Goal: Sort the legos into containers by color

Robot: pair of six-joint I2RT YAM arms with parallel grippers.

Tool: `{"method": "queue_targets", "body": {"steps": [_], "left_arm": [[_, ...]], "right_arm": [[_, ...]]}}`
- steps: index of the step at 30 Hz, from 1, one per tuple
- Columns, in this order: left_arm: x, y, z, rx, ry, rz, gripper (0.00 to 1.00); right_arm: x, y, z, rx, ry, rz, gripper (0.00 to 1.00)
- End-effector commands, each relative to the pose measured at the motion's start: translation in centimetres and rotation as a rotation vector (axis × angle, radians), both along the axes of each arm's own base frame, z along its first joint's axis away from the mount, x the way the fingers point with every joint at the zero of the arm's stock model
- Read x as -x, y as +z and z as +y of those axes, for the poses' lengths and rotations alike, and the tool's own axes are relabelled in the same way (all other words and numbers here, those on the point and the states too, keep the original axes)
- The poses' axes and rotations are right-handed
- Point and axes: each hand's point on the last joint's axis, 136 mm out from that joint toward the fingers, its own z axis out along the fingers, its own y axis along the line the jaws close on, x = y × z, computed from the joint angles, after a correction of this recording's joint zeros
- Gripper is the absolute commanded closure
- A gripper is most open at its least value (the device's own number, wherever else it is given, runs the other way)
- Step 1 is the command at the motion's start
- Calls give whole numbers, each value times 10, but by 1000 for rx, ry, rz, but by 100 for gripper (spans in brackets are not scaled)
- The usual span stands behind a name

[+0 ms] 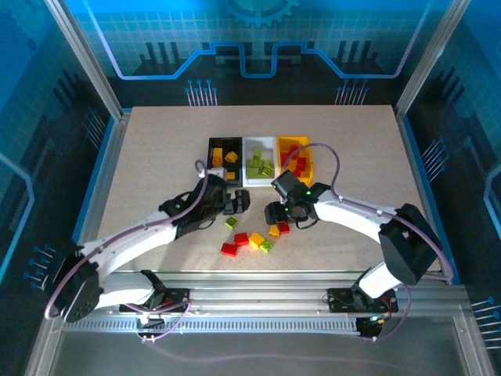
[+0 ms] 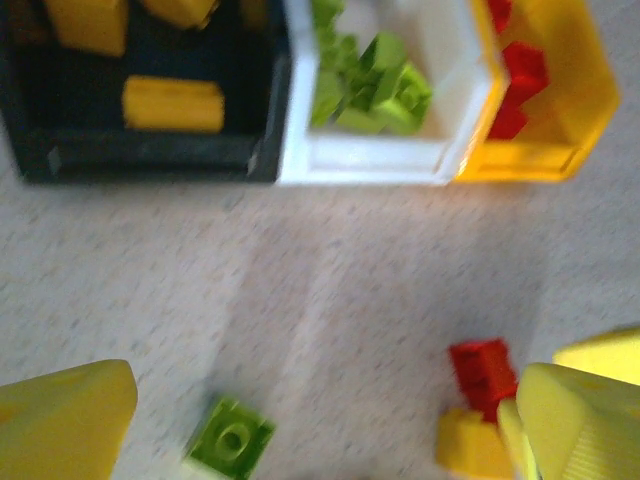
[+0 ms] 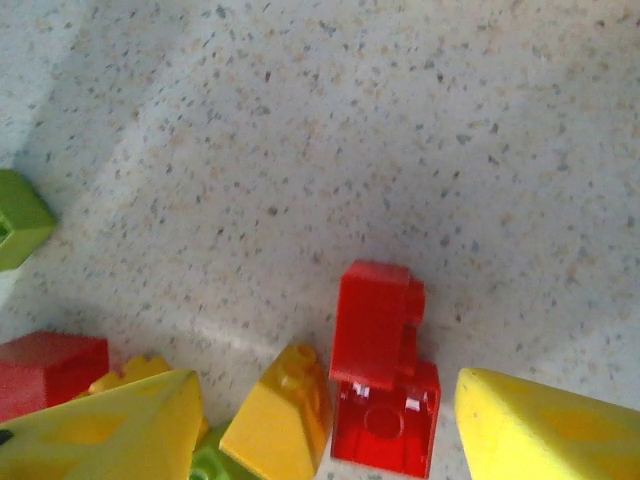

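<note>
Legos (image 1: pixel 250 239) tiny: red, yellow, lime. Loose cluster sat near-centre, rest in containers (image 1: pixel 254 141) far-centre. Left gripper (image 1: pixel 237 202) gaped wide by green brick (image 2: pixel 230 440). Right gripper (image 1: pixel 275 213) stood spread astride red brick (image 3: pixel 385 400), not touching. Bare table (image 1: pixel 156 157) lay left and right.

Black bin (image 2: pixel 150 160), white bin (image 2: pixel 360 162), yellow-orange bin (image 2: pixel 520 162)

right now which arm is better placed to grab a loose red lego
Right. The right claw stands open around two red plastic bricks, a finger either side. The left claw hangs open nearer a lime green plastic brick.
</note>
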Motion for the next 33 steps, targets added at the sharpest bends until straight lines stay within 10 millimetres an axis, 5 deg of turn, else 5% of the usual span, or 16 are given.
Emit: {"method": "queue_targets", "body": {"steps": [1,7,18,26,33], "left_arm": [[14,2,20,27,69,-9,1],[30,-16,43,-4,131,18,1],[33,-20,50,-18,151,15,1],[34,-12,55,-13,160,-13,1],[35,-13,55,-8,160,-15,1]], "right_arm": [[-14,-2,3,46,-13,-26,34],[-19,-25,-2,127,-28,5,43],[-17,-34,-5,159,-36,19,67],[-34,17,-12,118,-71,-129,74],[-83,83,-41,62,-173,-256,72]]}}
